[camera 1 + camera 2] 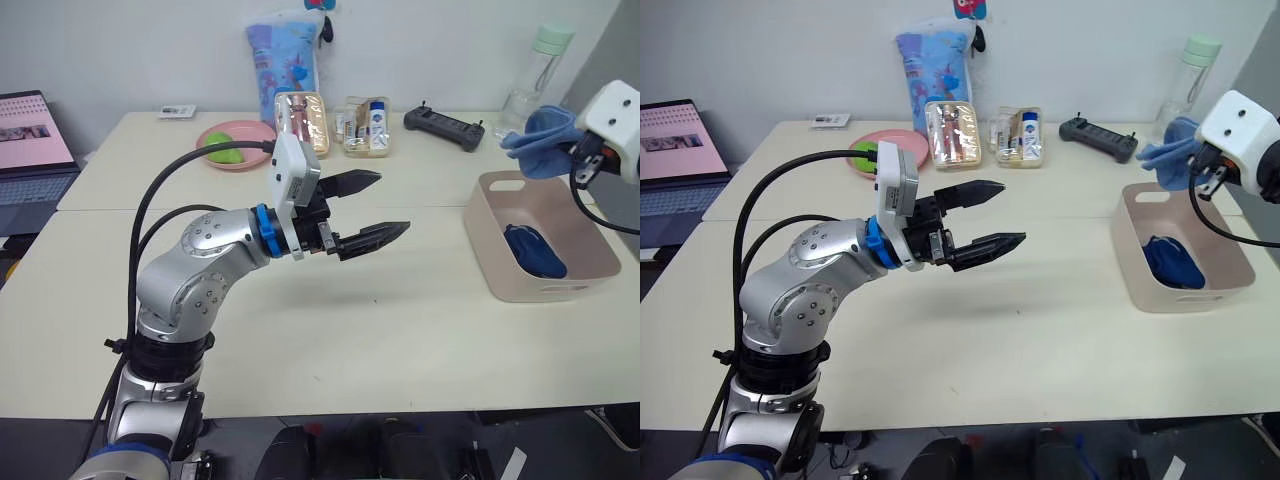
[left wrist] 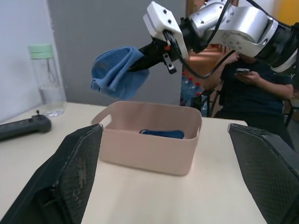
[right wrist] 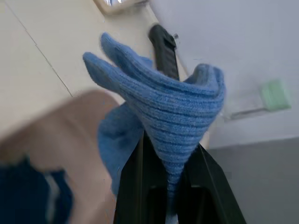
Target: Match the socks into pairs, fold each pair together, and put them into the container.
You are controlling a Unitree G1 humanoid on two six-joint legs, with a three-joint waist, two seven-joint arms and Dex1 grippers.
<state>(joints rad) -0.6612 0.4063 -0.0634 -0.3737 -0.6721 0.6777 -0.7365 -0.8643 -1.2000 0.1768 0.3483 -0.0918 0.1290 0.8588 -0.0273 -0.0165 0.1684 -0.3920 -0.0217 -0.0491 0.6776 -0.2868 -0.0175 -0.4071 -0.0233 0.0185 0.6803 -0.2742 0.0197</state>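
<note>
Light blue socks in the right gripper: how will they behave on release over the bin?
Likely floppy: the light blue socks droop in folds from the right gripper. Probably light, dropping limply into the container without bouncing. The fold may loosen.

Left pincer [image 1: 372, 211] hangs with fingers spread wide; right pincer [image 2: 140, 59] is raised, fingers clamped together.

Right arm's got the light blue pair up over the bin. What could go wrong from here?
The right gripper holds the sky blue socks above the container's far rim, not its middle: released here, they might catch on the rim or fall outside. The bundle hangs loose, so it may unfold beside the dark blue socks.
</note>
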